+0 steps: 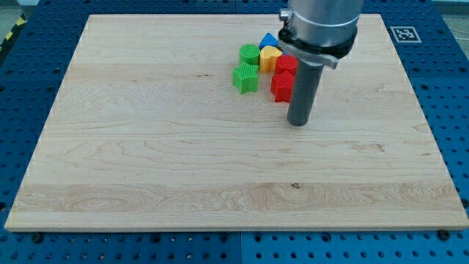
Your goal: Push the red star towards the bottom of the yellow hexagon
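A red star-like block (281, 86) lies in a tight cluster near the board's top middle. Just above it is a second red block (286, 64), partly hidden by the rod. A yellow block (270, 56), its shape unclear, sits up and to the left of the red ones. A blue block (268, 39) is above the yellow one. A green rounded block (250, 53) is to its left and a green star (245, 77) is below that. My tip (297, 123) rests on the board just below and right of the red star, close beside it.
The wooden board (146, 147) lies on a blue perforated table. A black-and-white marker tag (404, 33) is by the board's top right corner. The arm's grey body (319, 26) hides the area right of the cluster.
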Robot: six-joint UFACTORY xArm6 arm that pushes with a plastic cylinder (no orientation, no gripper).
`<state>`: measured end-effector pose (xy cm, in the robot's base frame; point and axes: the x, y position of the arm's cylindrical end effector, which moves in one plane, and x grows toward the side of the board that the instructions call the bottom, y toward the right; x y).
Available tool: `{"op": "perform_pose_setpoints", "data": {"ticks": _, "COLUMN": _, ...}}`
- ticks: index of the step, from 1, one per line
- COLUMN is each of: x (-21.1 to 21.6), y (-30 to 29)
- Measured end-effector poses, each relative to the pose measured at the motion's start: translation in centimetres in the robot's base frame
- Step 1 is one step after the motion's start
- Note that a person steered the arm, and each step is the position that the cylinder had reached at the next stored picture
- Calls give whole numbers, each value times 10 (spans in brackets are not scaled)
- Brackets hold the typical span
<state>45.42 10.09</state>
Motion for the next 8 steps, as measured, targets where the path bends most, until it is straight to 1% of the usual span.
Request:
{"op": "perform_pose_setpoints", "data": {"ticks": 2, "x": -30, "y": 13}}
{"op": "perform_pose_setpoints", "data": {"ticks": 4, "x": -47, "y": 0}}
{"op": "perform_pose_setpoints", "data": {"ticks": 6, "x": -51, "y": -30}}
{"op": "perform_pose_setpoints", "data": {"ticks": 8, "x": -51, "y": -33}}
